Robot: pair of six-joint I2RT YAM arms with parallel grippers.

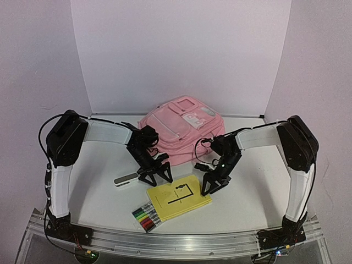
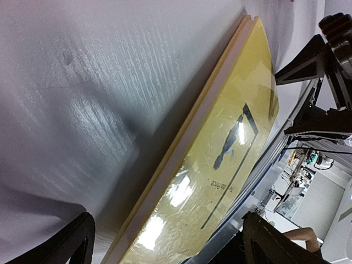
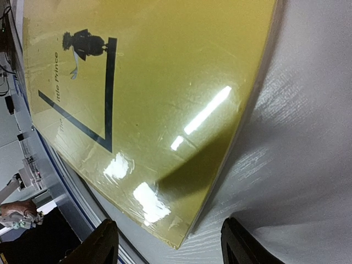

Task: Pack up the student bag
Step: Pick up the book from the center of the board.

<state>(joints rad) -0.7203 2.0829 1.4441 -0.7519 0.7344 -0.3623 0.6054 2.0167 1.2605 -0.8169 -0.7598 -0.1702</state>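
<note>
Markers (image 1: 146, 216) in a clear pack sit at the near table (image 1: 258, 187) edge, touching the front-left corner of the yellow book (image 1: 179, 198). The book lies flat, cover up, just behind them.

Your left gripper (image 1: 155, 179) hangs low over the book's far-left corner. Its fingers (image 2: 74, 242) are spread wide with nothing pinched, and the book's long edge runs between them in the wrist view.

Your right gripper (image 1: 214, 188) is at the book's near-right corner. Those fingers (image 3: 104, 245) also stand apart, either side of the corner, and I see no contact with it.

The student bag (image 1: 179, 129) lies at the back of the table by the rear wall, pockets up, behind both grippers and apart from the book.

A small white-and-dark item (image 1: 127, 179) lies just left of the left gripper, possibly a stapler; the top view is too coarse to tell.
</note>
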